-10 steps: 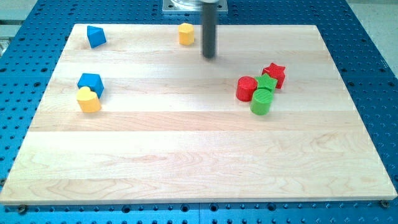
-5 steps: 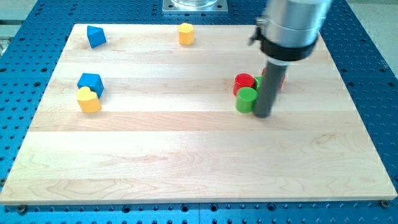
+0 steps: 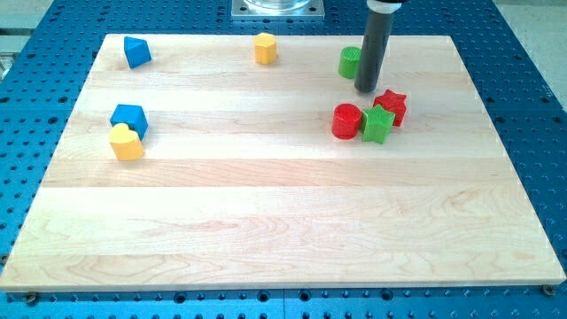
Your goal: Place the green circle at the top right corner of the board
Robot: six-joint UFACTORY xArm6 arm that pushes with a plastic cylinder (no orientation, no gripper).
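Just left of my tip (image 3: pixel 365 89) sits the green circle (image 3: pixel 350 63).

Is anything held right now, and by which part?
Nothing is held. My tip only rests against the green circle, at its lower right side.
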